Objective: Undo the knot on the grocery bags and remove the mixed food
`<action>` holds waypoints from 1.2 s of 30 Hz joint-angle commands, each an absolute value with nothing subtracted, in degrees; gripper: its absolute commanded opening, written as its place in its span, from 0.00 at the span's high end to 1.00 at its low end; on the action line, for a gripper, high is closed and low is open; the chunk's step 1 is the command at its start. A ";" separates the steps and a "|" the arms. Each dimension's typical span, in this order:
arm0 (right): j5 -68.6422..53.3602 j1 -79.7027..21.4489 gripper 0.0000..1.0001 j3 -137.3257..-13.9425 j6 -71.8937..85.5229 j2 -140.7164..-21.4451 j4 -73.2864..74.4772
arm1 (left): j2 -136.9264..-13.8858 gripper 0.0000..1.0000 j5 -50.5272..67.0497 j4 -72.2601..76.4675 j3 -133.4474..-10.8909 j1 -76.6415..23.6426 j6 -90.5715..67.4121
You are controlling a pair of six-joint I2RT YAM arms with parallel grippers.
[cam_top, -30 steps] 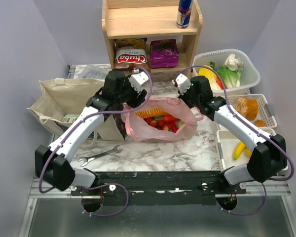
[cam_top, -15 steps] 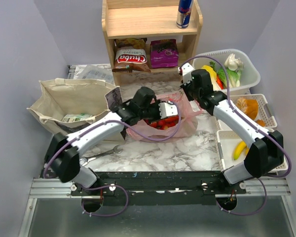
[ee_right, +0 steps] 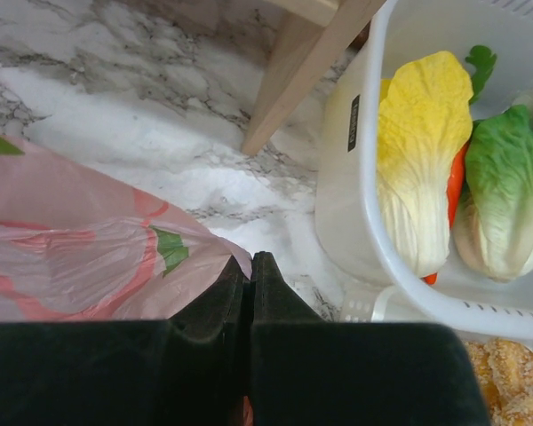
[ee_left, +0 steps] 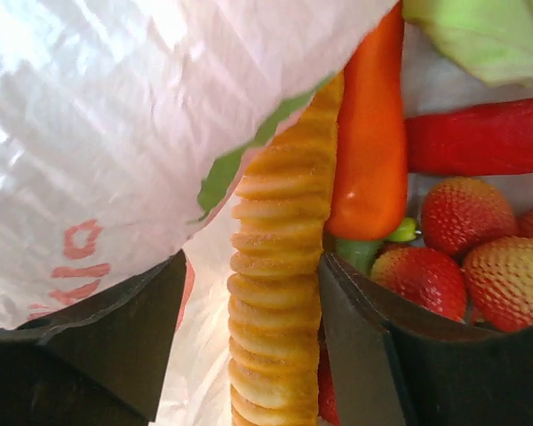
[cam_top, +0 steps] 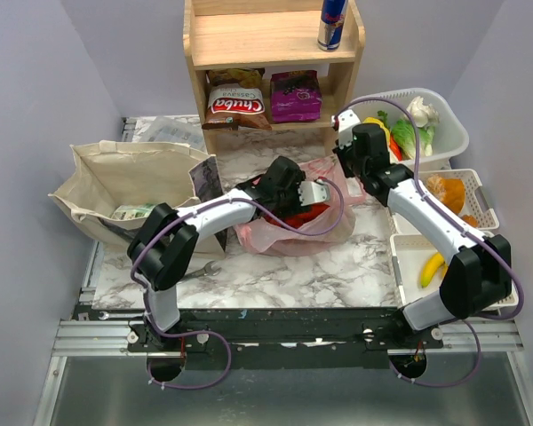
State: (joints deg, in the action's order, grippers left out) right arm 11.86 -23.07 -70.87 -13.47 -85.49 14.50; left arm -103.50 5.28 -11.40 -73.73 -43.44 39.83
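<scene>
bag (cam_top: 293,238) mid bench (cam_top: 338,271), food (ee_left: 462,235) in it, tote (cam_top: 115,173) left of it, wrench (cam_top: 202,268) before tote, shelf (cam_top: 266,40) behind, basket (cam_top: 451,133) back right, trays (cam_top: 398,259) right of bag

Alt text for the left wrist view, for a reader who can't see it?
The open left gripper straddles a ridged golden food stick inside the pink plastic bag. To its right lie a smooth orange vegetable, a long red pepper and strawberries; the bag's crinkly film with red print fills the upper left.
</scene>
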 commanded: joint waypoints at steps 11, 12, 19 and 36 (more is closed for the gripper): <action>9.57 -19.89 0.99 -69.06 -13.38 -85.38 16.15 | -105.10 0.82 8.84 -21.47 -74.54 -43.18 39.58; 9.35 -19.86 0.99 -69.29 -13.51 -85.03 16.95 | -103.20 0.93 10.35 -21.76 -73.43 -43.15 39.36; 6.13 -19.67 0.99 -69.11 -11.60 -81.15 23.38 | -83.82 1.00 23.05 -22.13 -64.15 -43.41 38.28; -16.51 -19.69 0.33 -77.29 -6.63 -76.48 35.65 | -67.71 1.00 33.71 0.28 -54.41 -41.55 27.31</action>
